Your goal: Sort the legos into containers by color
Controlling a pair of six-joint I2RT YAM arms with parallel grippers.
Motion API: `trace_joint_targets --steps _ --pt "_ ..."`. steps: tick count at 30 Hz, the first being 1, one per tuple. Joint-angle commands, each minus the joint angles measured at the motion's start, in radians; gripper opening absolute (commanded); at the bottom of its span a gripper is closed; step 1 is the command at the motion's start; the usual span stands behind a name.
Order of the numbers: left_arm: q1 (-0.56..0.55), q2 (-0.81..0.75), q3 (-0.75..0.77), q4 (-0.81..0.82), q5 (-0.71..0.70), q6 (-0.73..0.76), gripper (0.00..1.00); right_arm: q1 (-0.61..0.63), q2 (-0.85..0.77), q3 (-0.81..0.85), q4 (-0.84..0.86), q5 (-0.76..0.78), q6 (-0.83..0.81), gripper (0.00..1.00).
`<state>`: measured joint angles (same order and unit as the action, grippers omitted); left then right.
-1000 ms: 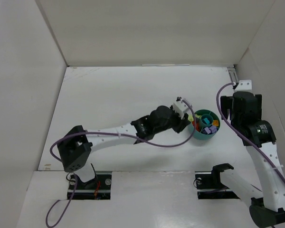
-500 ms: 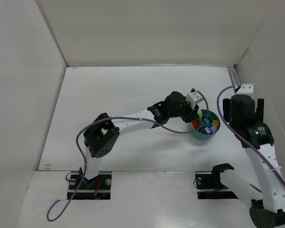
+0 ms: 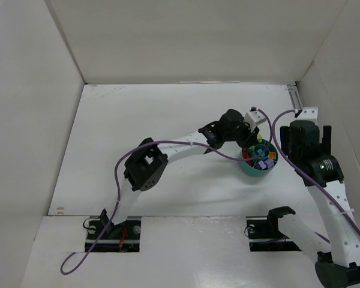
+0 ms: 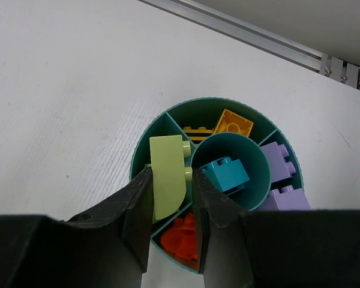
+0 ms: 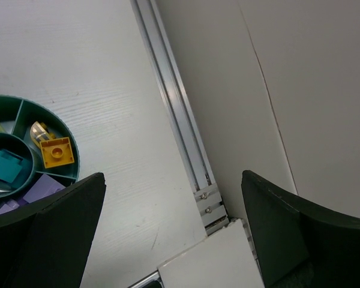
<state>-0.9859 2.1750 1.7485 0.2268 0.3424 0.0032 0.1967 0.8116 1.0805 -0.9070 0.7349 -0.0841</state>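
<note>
My left gripper has moved a short way within the last second and now hangs over the teal bowl. It is pinching a pale green lego above the compartment between the yellow and orange-red ones. To my eye only the release remains for this piece. A teal lego already sits in the central cup. Beyond, my right gripper waits spread wide near the edge rail.
</note>
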Motion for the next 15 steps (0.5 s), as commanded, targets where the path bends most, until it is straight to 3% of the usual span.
trace_joint_targets --steps 1,6,9,15 --pt "0.007 -0.007 0.057 0.008 0.039 0.014 0.07 -0.006 -0.011 0.001 0.051 0.006 0.014 0.99" --pt "0.007 0.011 0.057 0.017 0.049 -0.006 0.20 -0.006 -0.002 0.001 0.060 -0.003 0.003 0.99" --pt "0.007 0.022 0.057 0.026 0.061 -0.006 0.21 -0.006 -0.002 0.001 0.060 -0.003 -0.006 0.99" --pt "0.007 0.022 0.057 0.026 0.061 -0.016 0.44 -0.006 -0.002 0.001 0.060 -0.012 -0.006 0.99"
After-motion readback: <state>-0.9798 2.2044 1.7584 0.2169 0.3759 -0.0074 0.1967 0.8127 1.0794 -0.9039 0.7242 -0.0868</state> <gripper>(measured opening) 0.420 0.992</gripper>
